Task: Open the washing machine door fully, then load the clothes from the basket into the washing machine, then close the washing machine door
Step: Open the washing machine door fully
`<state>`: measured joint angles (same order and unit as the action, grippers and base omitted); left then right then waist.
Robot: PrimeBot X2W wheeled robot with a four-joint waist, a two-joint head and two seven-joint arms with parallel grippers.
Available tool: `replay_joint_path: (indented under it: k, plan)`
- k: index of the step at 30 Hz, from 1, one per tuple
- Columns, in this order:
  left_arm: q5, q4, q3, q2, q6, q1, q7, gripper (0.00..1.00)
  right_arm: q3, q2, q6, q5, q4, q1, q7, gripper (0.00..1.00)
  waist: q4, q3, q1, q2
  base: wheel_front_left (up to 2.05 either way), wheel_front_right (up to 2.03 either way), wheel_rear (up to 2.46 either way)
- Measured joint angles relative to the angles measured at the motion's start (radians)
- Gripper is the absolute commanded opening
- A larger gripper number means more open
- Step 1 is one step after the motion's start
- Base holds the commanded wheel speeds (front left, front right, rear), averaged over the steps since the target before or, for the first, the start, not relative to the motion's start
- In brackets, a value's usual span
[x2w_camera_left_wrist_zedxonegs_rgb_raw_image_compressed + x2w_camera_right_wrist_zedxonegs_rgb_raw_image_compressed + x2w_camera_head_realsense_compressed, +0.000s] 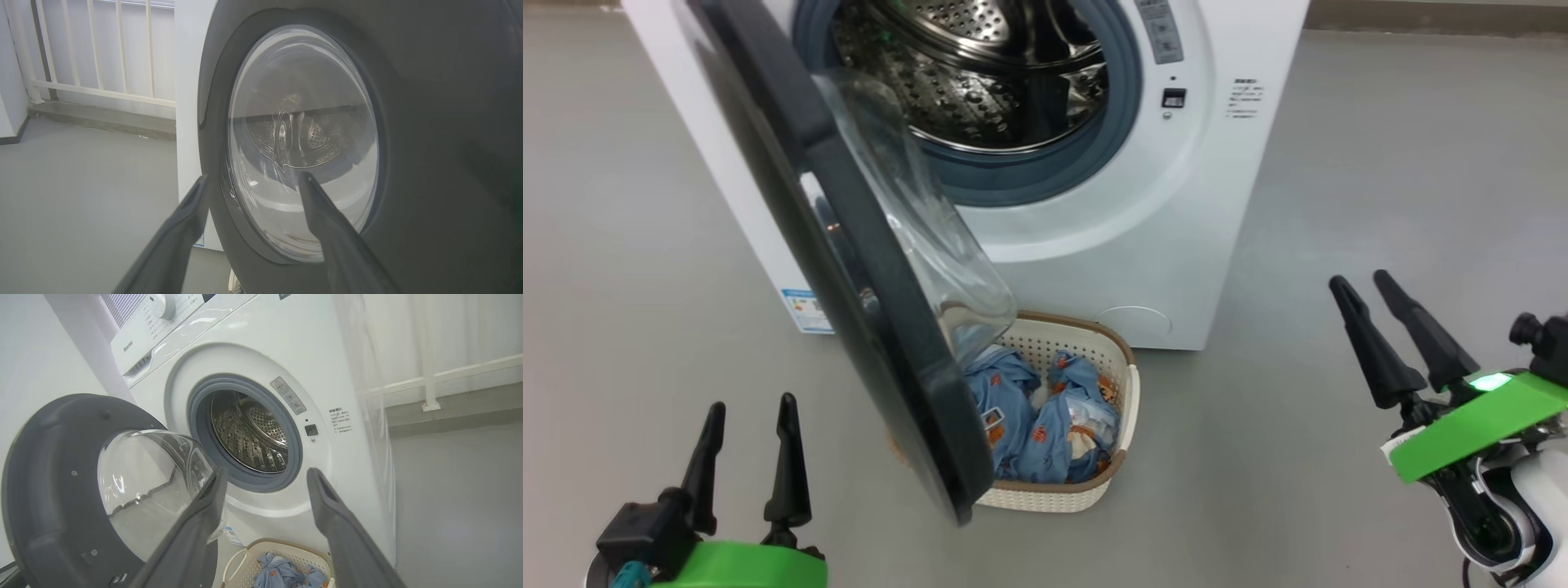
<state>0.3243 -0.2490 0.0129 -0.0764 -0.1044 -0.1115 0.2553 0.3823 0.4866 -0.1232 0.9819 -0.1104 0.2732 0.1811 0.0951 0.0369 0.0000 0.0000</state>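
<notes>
Washing machine door (882, 327) half open, edge-on, long axis 11-to-5 o'clock, overhanging basket (1131, 384) holding clothes (1045, 416). Left gripper (752, 402) wide, empty, nearer: door at 2 o'clock. Right gripper (1360, 278) wide, empty; basket at 8 o'clock.

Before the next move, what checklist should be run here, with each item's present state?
1. washing machine door fully open: not ok; it juts out from the front and hides the left side of the basket in the head view.
2. drum mouth free: ok.
3. clothes lying in the basket: ok.
4. left hand open and empty: ok.
5. right hand open and empty: ok.
</notes>
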Motion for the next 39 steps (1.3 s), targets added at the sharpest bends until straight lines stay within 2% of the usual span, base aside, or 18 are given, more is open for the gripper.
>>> replay_joint_path:
  k: [4,10,16,22,30,39]
  plan:
    - [0.0,0.01,0.0,0.0,0.001,0.019,0.0,1.0,-0.009,0.002,0.0,-0.063,-0.048,-0.018,0.052,1.0,-0.024,-0.007,0.0,0.0,0.0,0.0,0.0]
    - [0.0,0.019,0.001,-0.004,0.009,0.036,0.0,1.0,-0.064,-0.044,0.0,-0.185,-0.09,-0.07,0.067,1.0,-0.055,-0.017,0.0,0.0,0.0,0.0,0.0]
    - [0.0,0.023,0.005,-0.007,0.01,0.036,0.0,1.0,-0.161,-0.089,0.0,-0.296,-0.081,-0.136,0.068,1.0,-0.077,-0.027,0.0001,0.0,0.0,0.0,0.0]
    - [0.0,0.026,0.007,-0.012,0.01,0.046,0.0,1.0,-0.198,-0.128,0.0,-0.368,-0.076,-0.188,0.068,1.0,-0.085,-0.035,0.0,0.0,0.0,0.0,0.0]
    - [0.0,0.027,0.013,-0.024,0.017,0.057,0.0,1.0,-0.215,-0.164,0.0,-0.41,-0.078,-0.206,0.068,1.0,-0.084,-0.038,0.0,0.0,0.0,0.0,0.0]
    - [0.0,0.026,0.021,-0.027,0.022,0.057,0.0,1.0,-0.215,-0.165,0.0,-0.414,-0.095,-0.206,0.068,1.0,-0.08,-0.042,0.0,0.0,0.0,0.0,0.0]
